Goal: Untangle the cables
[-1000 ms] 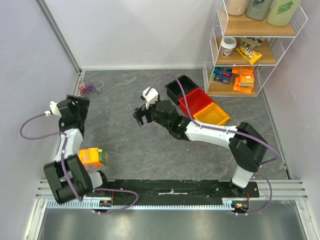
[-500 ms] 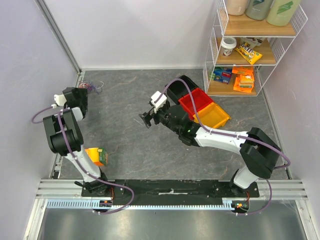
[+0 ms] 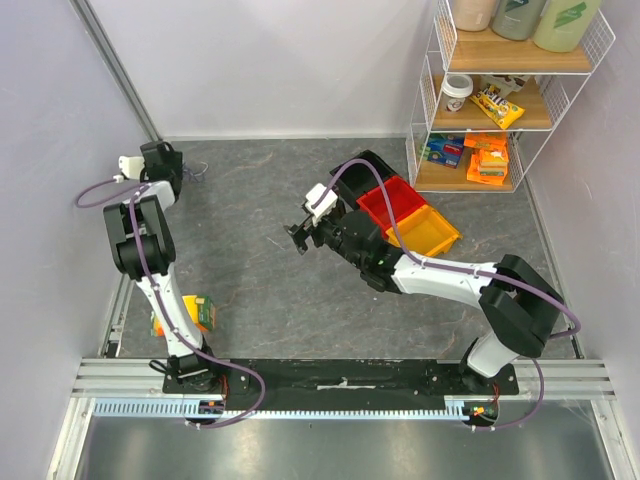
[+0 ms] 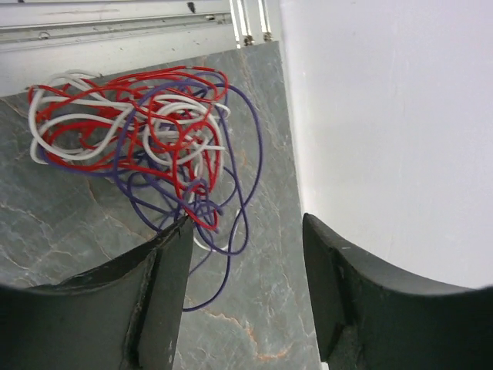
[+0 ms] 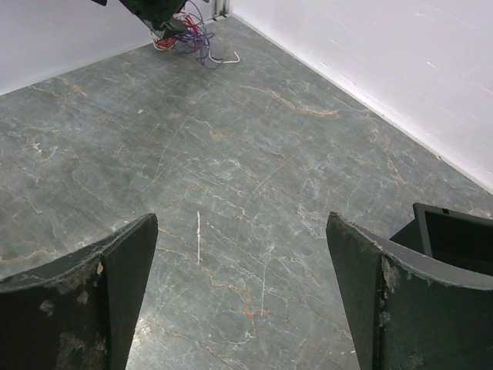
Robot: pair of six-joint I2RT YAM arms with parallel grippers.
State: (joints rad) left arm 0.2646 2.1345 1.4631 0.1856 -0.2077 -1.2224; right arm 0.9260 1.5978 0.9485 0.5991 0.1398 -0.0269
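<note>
The cables [image 4: 146, 131] lie as one loopy tangle of white, red and dark purple wires on the grey table, in its far left corner by the wall. My left gripper [image 4: 246, 223] is open just above the tangle's near edge, and its left finger [image 4: 166, 262] touches or overlaps the purple loops. In the top view the left gripper [image 3: 160, 162] covers most of the tangle, and only a few strands [image 3: 197, 170] show. My right gripper [image 3: 300, 236] is open and empty over the middle of the table. Its wrist view shows the gripper [image 5: 243, 223] and the tangle [image 5: 189, 37] far ahead.
Black [image 3: 352, 178], red [image 3: 393, 205] and yellow [image 3: 425, 230] bins stand at the right of centre. A wire shelf [image 3: 500, 100] with goods is at the back right. An orange box [image 3: 190, 313] lies by the left arm. The white wall [image 4: 385, 116] and a metal rail [image 4: 115, 31] close in the corner.
My left arm has stretched out to the far left corner and now hangs over the tangle. My right gripper has shifted a little to the right and stays open.
</note>
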